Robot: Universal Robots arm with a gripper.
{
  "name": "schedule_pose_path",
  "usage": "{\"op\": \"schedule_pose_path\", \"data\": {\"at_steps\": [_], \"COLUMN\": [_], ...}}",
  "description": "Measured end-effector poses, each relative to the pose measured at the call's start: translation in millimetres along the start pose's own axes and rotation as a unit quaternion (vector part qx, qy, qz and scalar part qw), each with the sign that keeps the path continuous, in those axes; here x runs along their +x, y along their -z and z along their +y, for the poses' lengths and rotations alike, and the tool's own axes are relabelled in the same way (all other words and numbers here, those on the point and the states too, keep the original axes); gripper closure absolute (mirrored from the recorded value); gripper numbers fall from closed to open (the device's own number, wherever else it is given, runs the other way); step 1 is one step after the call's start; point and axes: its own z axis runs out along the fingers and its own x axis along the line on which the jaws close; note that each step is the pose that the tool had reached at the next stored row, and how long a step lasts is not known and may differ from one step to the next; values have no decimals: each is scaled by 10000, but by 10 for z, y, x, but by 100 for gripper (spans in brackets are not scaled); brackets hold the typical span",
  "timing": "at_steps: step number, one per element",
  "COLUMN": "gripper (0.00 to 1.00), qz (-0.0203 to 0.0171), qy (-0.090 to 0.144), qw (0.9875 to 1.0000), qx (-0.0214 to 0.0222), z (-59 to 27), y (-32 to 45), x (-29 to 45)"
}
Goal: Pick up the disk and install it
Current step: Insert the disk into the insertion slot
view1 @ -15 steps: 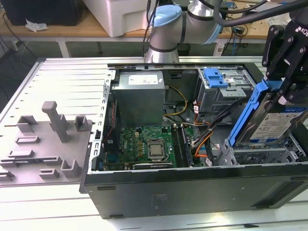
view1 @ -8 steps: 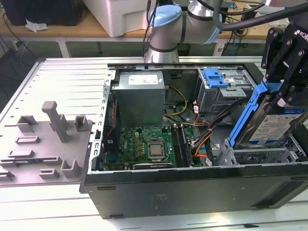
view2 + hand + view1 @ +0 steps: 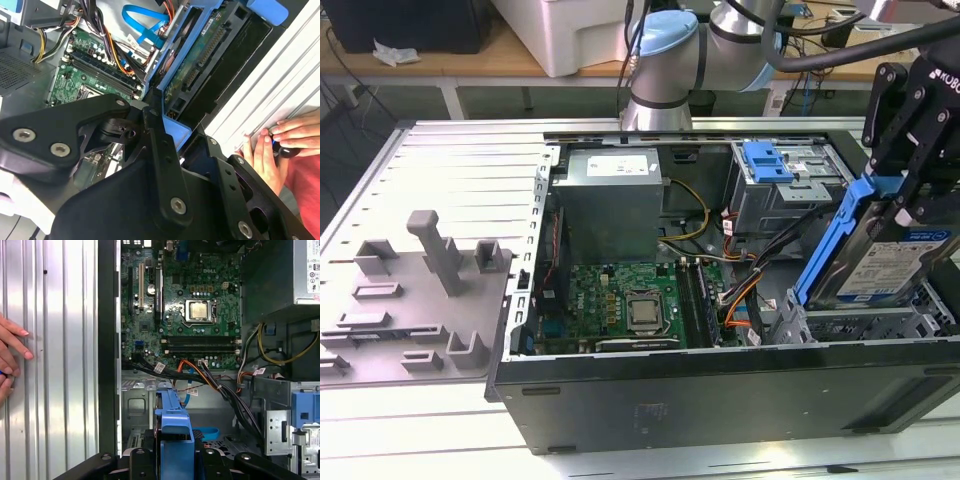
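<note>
The jaws of the gripper (image 3: 905, 195) pinch the disk (image 3: 890, 262) by its upper end, tilted above the drive bay (image 3: 850, 325) at the exterior view's right of the open computer case (image 3: 700, 395) — apparently the install step — which calls for squaring its blue frame to the bay.

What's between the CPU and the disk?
Memory slots beside the CPU, then a cable bundle before the disk, in the exterior view.
</note>
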Motion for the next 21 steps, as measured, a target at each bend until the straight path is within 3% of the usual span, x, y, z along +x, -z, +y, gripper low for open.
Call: {"op": "schedule_pose_path", "data": {"at_steps": [21], "gripper": [64], "qz": [-23], "qy": [-4], "qw": [10000], "qx": [0], "z": [-8], "y": [-128], "x": [12]}}
